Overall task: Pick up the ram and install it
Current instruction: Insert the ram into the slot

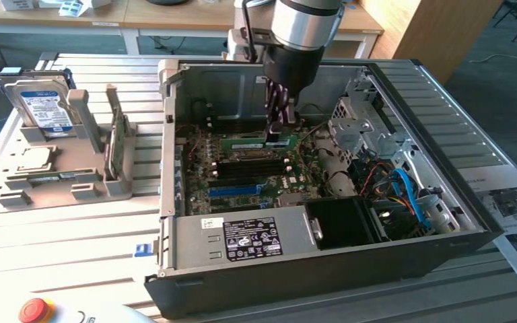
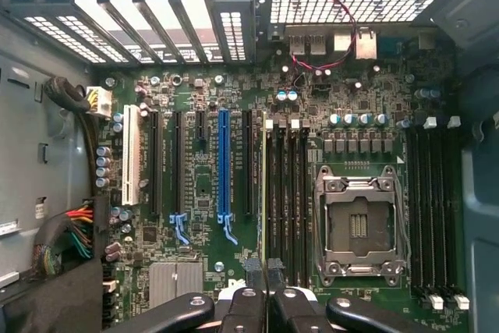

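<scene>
The end effector (image 1: 279, 138) reached down into the open computer case (image 1: 240, 286), its fingers pressed together on the top edge of the ram (image 1: 245, 142). In the wrist view the ram (image 2: 263, 185) showed edge-on, running along the outermost of the four black memory slots (image 2: 288, 193) beside the empty CPU socket (image 2: 359, 224). The end effector (image 2: 267, 302) pinched it near one end. Whether the stick was fully seated could not be told.

The step in hand appeared to be the seating itself. It would go best with the stick kept upright and parallel to the slot, so that neither end went down first. The push should run straight down. The off-centre grip risked tilting the board, and a tilted board could bind or stress the motherboard (image 2: 210, 91).

The case held the motherboard, a labelled power supply (image 1: 240, 237) near its front wall and blue cables (image 1: 411, 195) at the exterior view's right. A second bank of memory slots (image 2: 437, 216) stood empty. On the worktop (image 1: 61, 235) at the exterior view's left, a grey holder (image 1: 61, 192) carried a blue-labelled hard drive (image 1: 43, 108) upright, a green expansion card (image 1: 119, 141) on edge and a processor chip (image 1: 32, 159) lying flat.
</scene>
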{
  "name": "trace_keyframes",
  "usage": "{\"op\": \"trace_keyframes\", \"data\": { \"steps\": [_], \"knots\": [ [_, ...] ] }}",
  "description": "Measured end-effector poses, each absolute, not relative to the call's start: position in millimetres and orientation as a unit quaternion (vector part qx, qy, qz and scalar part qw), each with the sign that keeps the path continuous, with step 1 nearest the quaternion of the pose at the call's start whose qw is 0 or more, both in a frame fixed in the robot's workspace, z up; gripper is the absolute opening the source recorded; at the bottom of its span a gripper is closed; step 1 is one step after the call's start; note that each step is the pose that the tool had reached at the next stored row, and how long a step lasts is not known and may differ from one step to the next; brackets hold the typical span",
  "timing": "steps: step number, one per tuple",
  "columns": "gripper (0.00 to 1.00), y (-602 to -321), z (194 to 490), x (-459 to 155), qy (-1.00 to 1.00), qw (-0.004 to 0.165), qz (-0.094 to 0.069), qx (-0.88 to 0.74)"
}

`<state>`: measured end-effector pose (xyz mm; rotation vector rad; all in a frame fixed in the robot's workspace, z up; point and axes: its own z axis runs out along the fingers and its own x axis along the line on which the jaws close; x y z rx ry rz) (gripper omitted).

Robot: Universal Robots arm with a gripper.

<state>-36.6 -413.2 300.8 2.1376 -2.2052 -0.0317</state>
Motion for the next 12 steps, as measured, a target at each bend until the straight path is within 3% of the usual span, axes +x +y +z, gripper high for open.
{"op": "trace_keyframes", "data": {
  "steps": [12],
  "knots": [
    [0.12, -413.1, 293.8, -36.6, -0.718, 0.034, -0.011, 0.696]
  ]
}}
